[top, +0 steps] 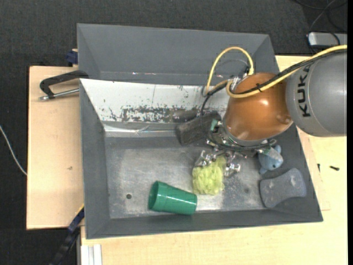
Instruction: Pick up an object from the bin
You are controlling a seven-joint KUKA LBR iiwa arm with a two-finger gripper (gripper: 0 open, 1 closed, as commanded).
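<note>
Green cup [172, 199] on its side by bin [149, 164] front edge. Gripper [218, 163] right over fuzzy yellow lump [208, 180], prob. to grab it. Jaws: can't tell.

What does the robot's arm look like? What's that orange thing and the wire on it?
The arm is a fat, rounded silver-grey tube with black KUKA lettering. A glossy orange dome covers its wrist, and a yellow cable loops out above it. Under the dome sits the tool, a small cluster of shiny metal parts.
</note>
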